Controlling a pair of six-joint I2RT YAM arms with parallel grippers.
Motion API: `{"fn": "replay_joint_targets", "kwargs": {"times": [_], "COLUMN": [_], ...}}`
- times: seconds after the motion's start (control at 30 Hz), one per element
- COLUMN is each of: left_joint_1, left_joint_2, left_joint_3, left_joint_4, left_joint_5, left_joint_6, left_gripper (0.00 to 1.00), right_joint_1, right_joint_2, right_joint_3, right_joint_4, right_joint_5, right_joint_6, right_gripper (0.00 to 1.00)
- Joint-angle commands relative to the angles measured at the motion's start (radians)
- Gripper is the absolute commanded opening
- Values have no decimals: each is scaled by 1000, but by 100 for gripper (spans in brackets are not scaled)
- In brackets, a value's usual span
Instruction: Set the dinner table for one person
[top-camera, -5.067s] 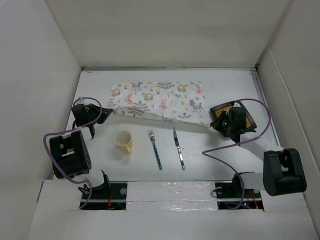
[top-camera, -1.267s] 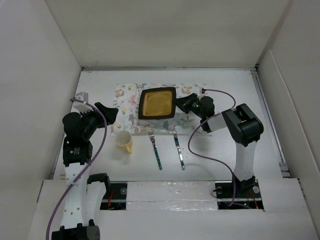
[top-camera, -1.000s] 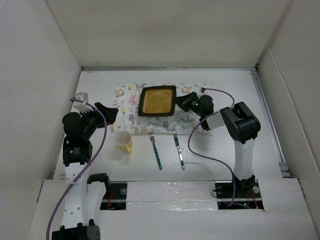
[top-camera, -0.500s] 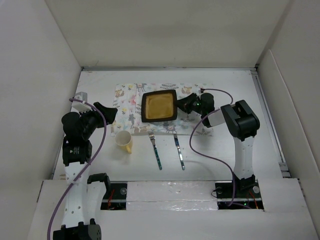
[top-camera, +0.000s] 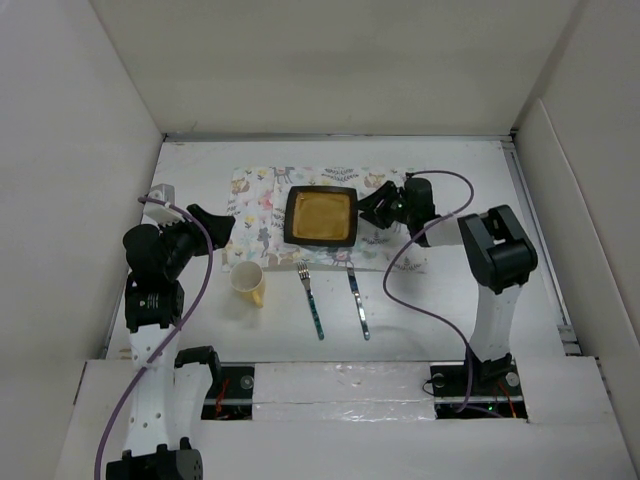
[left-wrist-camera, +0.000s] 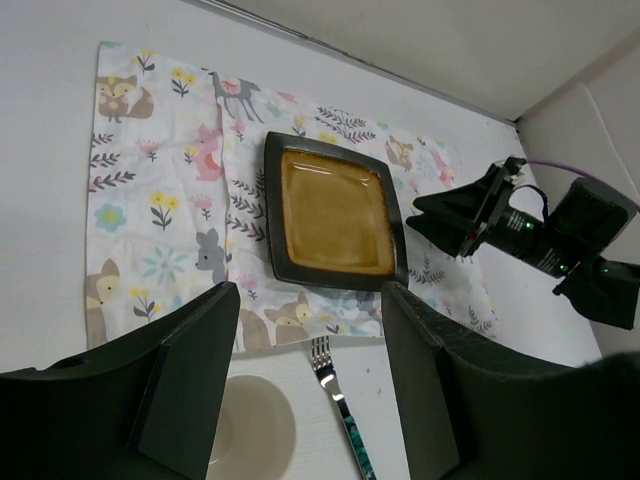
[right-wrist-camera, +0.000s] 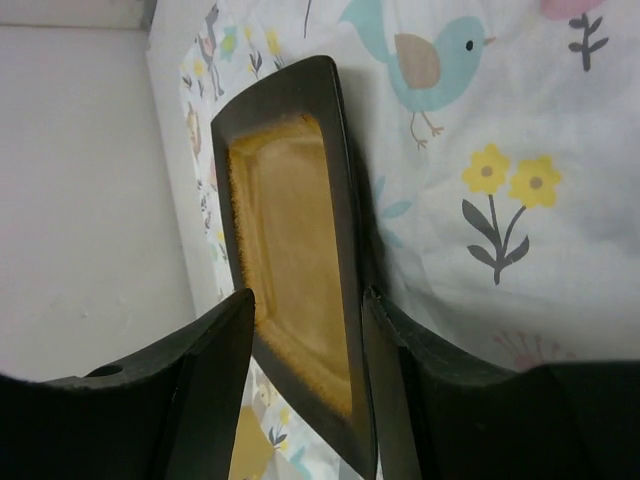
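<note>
A white-walled enclosure surrounds the bench (top-camera: 450, 290), a large flat matte-white surface that fills the floor of the cell. The two arm bases are mounted at its near edge.

**Layout.** A patterned cloth (top-camera: 258, 205) lies flat toward the far side of the bench and serves as the place mat. A square dark plate (top-camera: 322, 216) with an amber centre rests on the cloth, roughly centred, which suits its role as the middle of the setting. The cup (top-camera: 247, 280) stands on the bare bench just beside the near-left corner of the cloth. The fork (top-camera: 311, 300) and knife (top-camera: 358, 298) lie side by side on the bench, near of the cloth, with their handles pointing to the near edge.

**Arms.** The right fingers (right-wrist-camera: 210, 380) are spread apart at the plate's right rim. The rim runs between them, but they do not clamp it, and the plate sits flat on the cloth. The left fingers (left-wrist-camera: 190, 380) are also spread wide with nothing between them. They hover above the bench at the left side of the cloth.

**Count.** One cloth, one plate, one cup, one fork, one knife, two arms.

**Assessment.** The plate appears to be in position. The cutlery and cup probably need moving to flank it.
</note>
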Motion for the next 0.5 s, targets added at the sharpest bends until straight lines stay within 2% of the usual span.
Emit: {"fn": "replay_joint_targets", "kwargs": {"times": [0.0,0.13,0.2,0.23,0.27,0.3,0.33,0.37,0.47], "left_joint_1": [7,7,7,7,7,7,7,7,7], "left_joint_2": [-21,-25,-26,-26,-29,-38,-38,-38,-32], "left_joint_3": [8,6,14,14,14,14,14,18,14], "left_joint_4": [41,42,30,28,30,30,30,25,28], "left_joint_5": [6,7,-10,-11,-10,-14,-17,-19,-18], "left_joint_6": [0,0,3,4,3,4,4,6,6], "left_gripper": [55,55,46,43,34,8,8,0,0], "right_joint_1": [-8,-18,-7,-7,13,75,76,106,302], "right_joint_2": [-81,-178,-254,-280,-335,-401,-402,-469,-582], "right_joint_3": [21,43,53,51,42,-13,-13,-41,-142], "right_joint_4": [-100,-263,-314,-360,-367,-341,-341,-329,-270], "right_joint_5": [76,167,236,262,290,290,288,279,268], "right_joint_6": [-115,-238,-339,-371,-410,-527,-528,-606,-735], "right_gripper": [53,55,55,50,43,9,8,0,0]}}
